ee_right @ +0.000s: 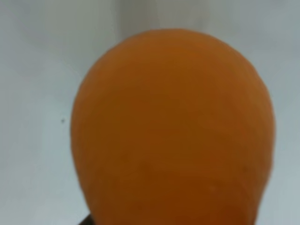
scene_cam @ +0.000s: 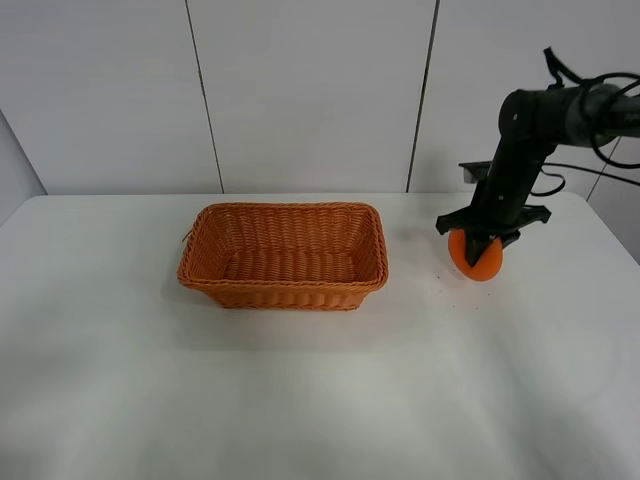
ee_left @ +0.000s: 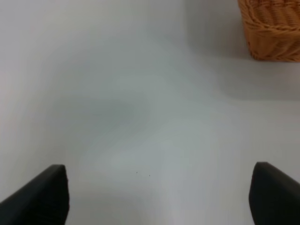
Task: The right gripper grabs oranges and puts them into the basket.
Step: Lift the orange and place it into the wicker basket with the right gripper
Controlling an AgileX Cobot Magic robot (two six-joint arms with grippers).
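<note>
1. While the basket stands mid-table, we see bare table on every side of it, and a gap to the orange on its right.
2. Our right gripper has its jaws closed around the orange.
3. Our left gripper is spread wide, holding nothing.

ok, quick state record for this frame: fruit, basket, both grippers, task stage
orange: right side of the table, apart from the basket
basket: centre-left, upright, nothing inside
right gripper: down over the orange, fingers either side of it; it is clamped
left gripper: open, above bare table, holding nothing; the basket's corner shows in its wrist view
task stage: orange not yet in the basket
</note>
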